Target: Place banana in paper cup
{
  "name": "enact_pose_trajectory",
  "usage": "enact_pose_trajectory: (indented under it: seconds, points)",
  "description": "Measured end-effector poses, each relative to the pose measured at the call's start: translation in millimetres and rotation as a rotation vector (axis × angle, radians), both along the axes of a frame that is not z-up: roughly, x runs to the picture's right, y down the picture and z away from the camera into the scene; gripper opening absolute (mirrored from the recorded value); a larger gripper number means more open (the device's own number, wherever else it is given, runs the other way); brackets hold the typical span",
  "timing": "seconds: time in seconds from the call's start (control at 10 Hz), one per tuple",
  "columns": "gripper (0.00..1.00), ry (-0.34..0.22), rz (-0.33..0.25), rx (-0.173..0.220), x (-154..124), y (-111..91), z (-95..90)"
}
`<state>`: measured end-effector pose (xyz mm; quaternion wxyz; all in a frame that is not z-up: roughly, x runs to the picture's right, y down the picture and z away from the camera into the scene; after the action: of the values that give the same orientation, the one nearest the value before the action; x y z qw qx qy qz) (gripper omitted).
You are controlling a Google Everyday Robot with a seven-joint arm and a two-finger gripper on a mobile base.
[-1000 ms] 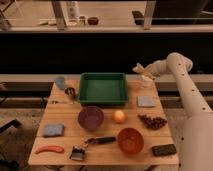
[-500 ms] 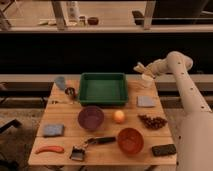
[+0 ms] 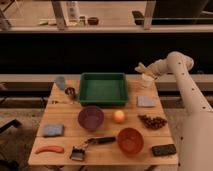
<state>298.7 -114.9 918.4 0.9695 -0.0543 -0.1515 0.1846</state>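
The gripper (image 3: 140,67) is clear of the worktop (image 3: 65,114), empty, its pale fingertips projecting toward the green tray (image 3: 102,76); the jaws are closed on nothing, almost fully shut; the gripper hangs just above the paper cup (image 3: 147,80), not inside it; the paper cup stands upright at the far corner of the worktop, just beside the green tray; 1 grey cloth (image 3: 146,101) lies near the cup, on its near side.
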Motion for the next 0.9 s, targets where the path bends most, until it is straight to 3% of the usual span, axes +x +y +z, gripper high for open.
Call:
enact_pose_trajectory:
  seconds: [0.7, 0.9]
  points:
    - [0.74, 0.044, 0.018, -0.027, 0.8, -3.9, 3.6]
    - [0.80, 0.047, 0.018, -0.032, -2.0, -3.4, 6.5]
